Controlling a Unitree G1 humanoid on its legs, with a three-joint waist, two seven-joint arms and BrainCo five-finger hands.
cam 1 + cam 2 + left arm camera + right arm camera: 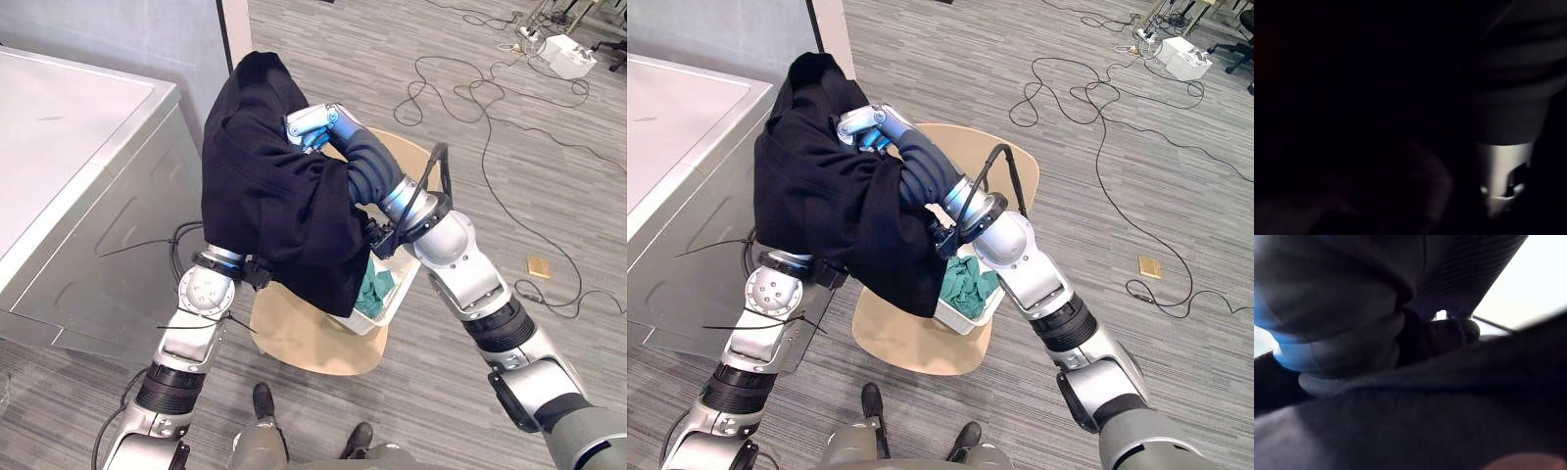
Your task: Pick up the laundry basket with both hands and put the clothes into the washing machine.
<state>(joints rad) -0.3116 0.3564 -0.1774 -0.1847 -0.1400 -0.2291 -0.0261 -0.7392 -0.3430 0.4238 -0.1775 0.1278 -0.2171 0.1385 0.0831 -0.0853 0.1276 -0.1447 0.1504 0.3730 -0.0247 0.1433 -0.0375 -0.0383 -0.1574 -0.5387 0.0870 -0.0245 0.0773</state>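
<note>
The washer (pixel 88 147) stood at the left. A black garment (pixel 265 196) — soft, light, apt to slide — draped the raised left arm, burying the left hand (pixel 1503 171). The right hand (pixel 313 124) met its top fold. Neither grip could be told. It wanted bunching, not pinching. The basket (pixel 397 284) sat below on a stool (pixel 313 343).

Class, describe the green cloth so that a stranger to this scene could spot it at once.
Find the round beige stool beside the washing machine. On it sits a white basket, and the green cloth lies inside. It is the only green item, next to a big black garment.
</note>
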